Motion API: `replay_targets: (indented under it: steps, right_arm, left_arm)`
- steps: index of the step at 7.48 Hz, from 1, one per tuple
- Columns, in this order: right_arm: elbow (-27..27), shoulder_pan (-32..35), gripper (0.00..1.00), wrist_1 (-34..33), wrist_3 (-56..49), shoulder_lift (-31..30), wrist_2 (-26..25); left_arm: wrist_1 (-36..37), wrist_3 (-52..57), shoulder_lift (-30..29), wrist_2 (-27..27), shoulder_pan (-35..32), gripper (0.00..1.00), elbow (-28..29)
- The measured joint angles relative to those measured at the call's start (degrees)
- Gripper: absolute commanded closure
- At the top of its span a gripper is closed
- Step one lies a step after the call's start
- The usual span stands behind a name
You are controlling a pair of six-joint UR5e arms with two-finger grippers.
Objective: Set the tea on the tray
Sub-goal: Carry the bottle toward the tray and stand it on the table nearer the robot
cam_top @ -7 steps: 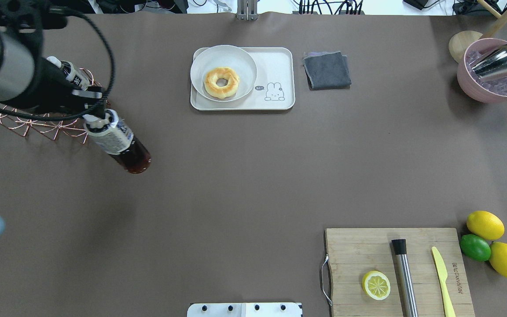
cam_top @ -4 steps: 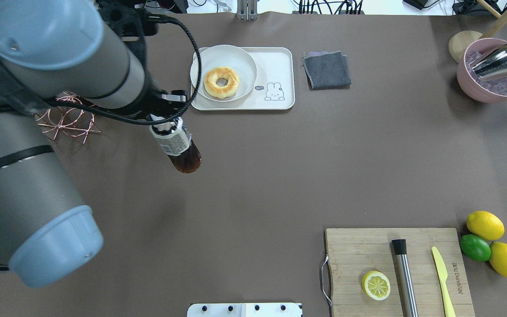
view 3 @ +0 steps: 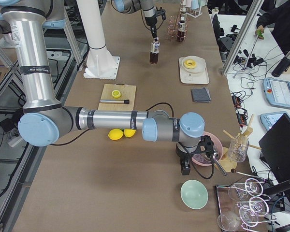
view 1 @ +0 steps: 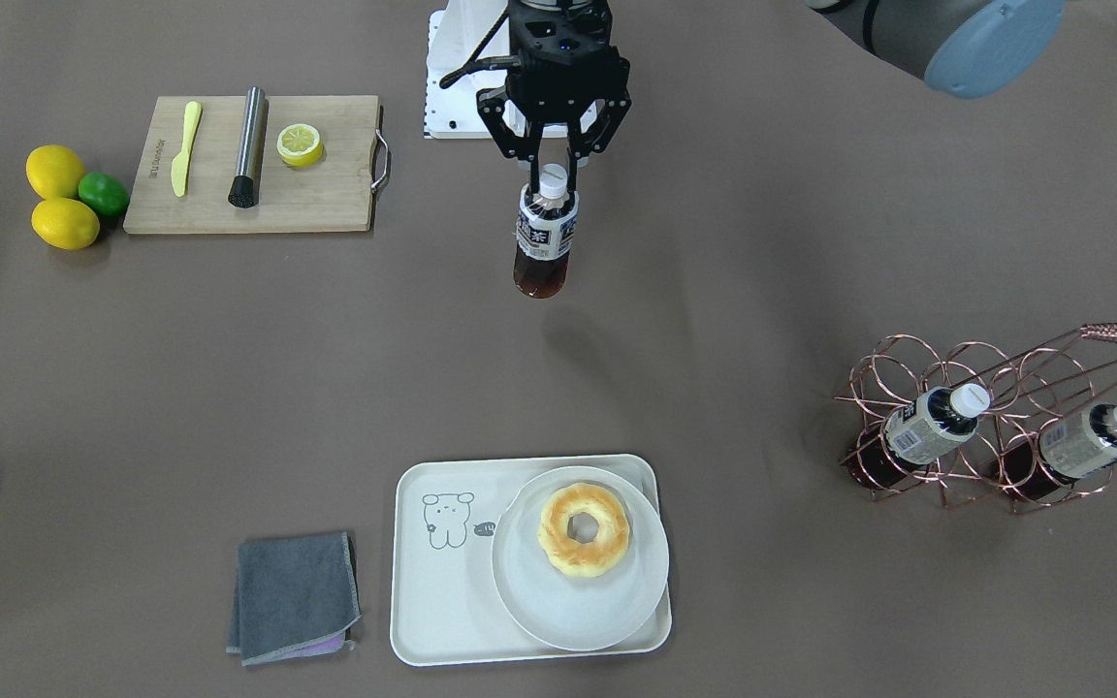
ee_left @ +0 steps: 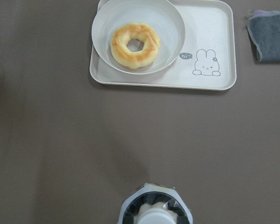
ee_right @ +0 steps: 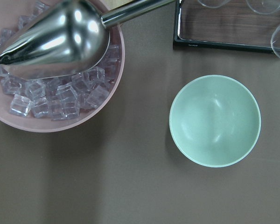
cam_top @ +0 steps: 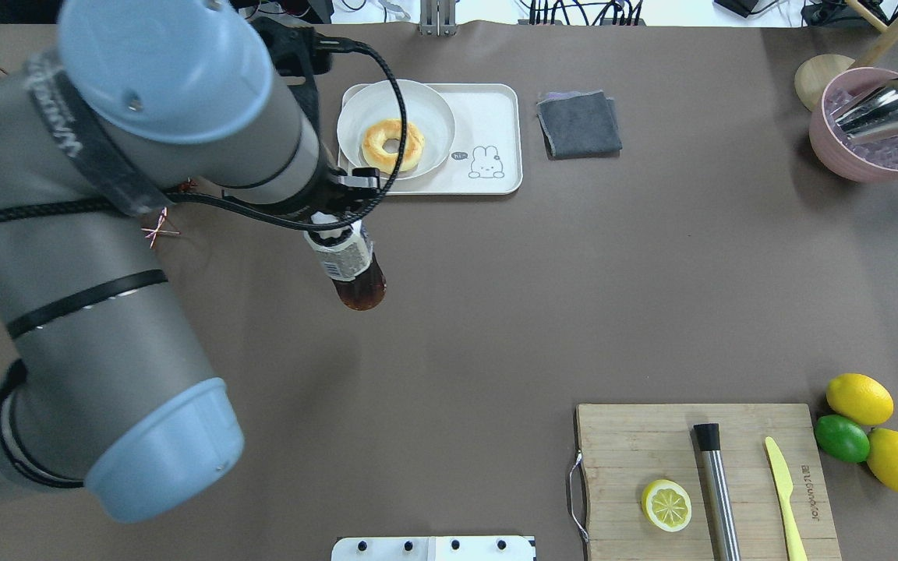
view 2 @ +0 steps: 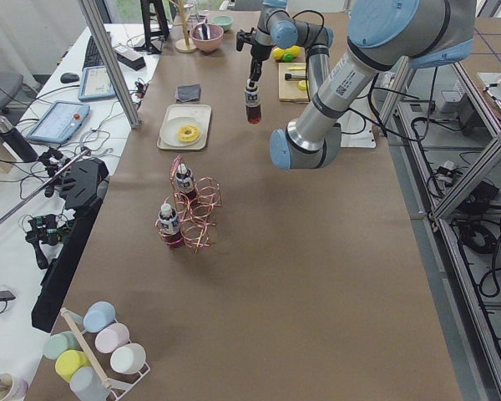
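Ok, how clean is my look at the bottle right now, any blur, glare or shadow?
Front-facing view: the bottle is sharp and evenly lit, with a soft shadow on the table. Overhead view: also sharp, though the left arm fills that side. Left wrist view: the cap at the bottom edge is blurred; the tray is in focus. Right wrist view: glare on the metal scoop.
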Motion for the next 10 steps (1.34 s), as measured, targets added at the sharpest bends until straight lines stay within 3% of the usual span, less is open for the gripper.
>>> replay_targets:
  steps: [3, 4, 5, 10]
  right_arm:
    - [0.00, 0.00, 0.00, -0.01, 0.12, -0.05, 0.02]
    - [0.03, 0.00, 0.00, -0.02, 0.13, -0.04, 0.02]
    - [0.03, 0.00, 0.00, -0.02, 0.13, 0.00, 0.03]
    - [0.01, -0.01, 0.00, -0.07, 0.20, 0.71, 0.12]
  left_arm:
    - [-3.97, -1.87, 0.41, 4.00, 3.34, 1.00, 4.00]
    - [-4.98, -1.89, 1.35, 4.35, 3.60, 0.81, 4.29]
    - [-5.69, -1.83, 2.12, 4.82, 3.73, 0.03, 4.38]
    - [-5.98, 0.29, 2.76, 6.01, 3.66, 0.02, 2.37]
